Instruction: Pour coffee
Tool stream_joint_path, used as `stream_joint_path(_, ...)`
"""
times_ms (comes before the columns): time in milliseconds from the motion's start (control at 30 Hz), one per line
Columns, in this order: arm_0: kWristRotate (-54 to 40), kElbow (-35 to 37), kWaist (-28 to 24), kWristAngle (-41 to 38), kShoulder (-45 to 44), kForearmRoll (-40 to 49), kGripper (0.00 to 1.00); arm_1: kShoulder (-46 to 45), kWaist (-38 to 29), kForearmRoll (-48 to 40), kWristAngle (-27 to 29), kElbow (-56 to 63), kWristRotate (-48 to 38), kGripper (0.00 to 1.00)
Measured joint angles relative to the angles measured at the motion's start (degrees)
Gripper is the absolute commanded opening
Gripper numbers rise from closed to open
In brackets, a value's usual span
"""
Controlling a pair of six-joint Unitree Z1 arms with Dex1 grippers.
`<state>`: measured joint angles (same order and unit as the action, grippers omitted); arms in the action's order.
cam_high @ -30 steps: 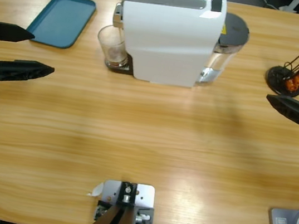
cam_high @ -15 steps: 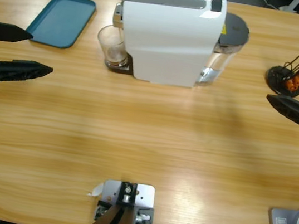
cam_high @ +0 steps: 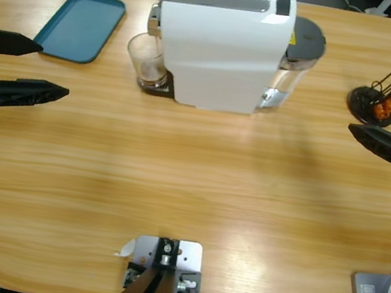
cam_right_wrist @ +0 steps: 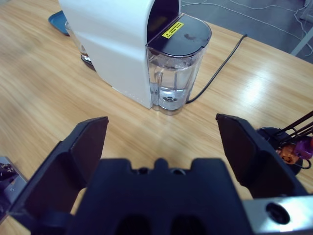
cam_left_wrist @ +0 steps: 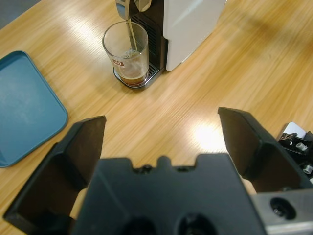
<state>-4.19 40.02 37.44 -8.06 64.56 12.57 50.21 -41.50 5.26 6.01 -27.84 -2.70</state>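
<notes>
We see one long table and one white coffee machine, which hides part of its water tank. At ten o'clock lies one blue tray. One glass under the spout holds a little coffee. The left gripper and right gripper are cut off, jaws wide apart, holding nothing.

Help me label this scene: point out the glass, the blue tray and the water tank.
glass (cam_left_wrist: 125,54), left wrist view, on its clear side wall.
blue tray (cam_high: 81,26), high view, on its bare flat floor.
water tank (cam_right_wrist: 172,78), right wrist view, on its clear front wall.
</notes>
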Motion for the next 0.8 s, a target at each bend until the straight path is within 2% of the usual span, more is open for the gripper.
stream_joint_path(800,0.0,0.0,-0.8,0.0,0.4,0.0,0.993,1.3,0.0,0.0,-0.2,0.0,0.0,0.991)
